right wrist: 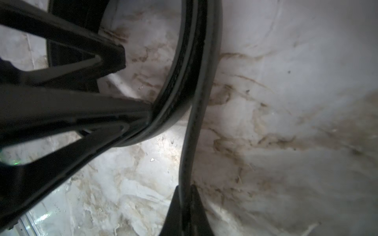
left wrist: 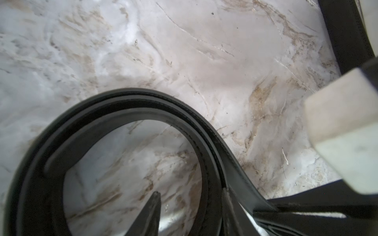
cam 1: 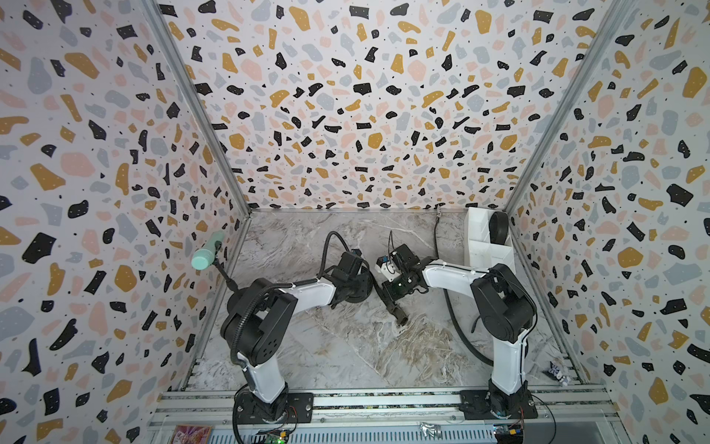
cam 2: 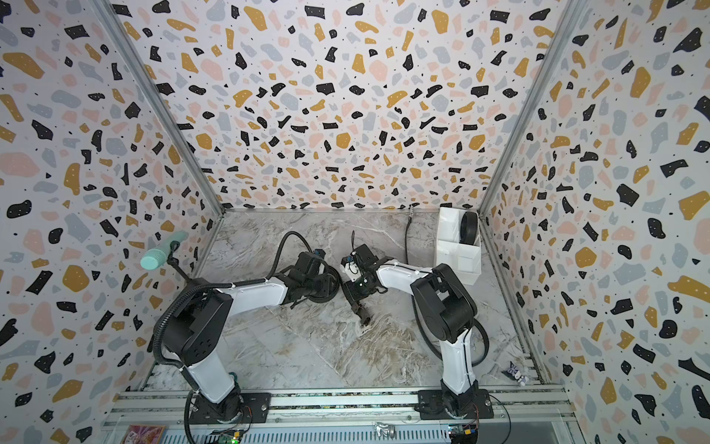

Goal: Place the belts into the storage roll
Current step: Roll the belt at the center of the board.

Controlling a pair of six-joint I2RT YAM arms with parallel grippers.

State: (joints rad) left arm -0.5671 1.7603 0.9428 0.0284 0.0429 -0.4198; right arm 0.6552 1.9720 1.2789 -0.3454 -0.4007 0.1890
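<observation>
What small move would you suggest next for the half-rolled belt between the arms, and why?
Probably swing the right tool around the belt coil, winding on its loose tail. That tool is shut on the tail, which stands off the coil; the buckle end lies unrolled on the table, and the left tool has a finger inside the coil.

Both top views are bright and evenly lit, and the terrazzo-patterned walls [cam 1: 345, 96] bow toward the edges. The wrist views are dimmer and soft: the coiled black belt [left wrist: 126, 102] blurs near the lens, with glare at seven o'clock on the grey marbled tabletop [right wrist: 41, 218].
</observation>
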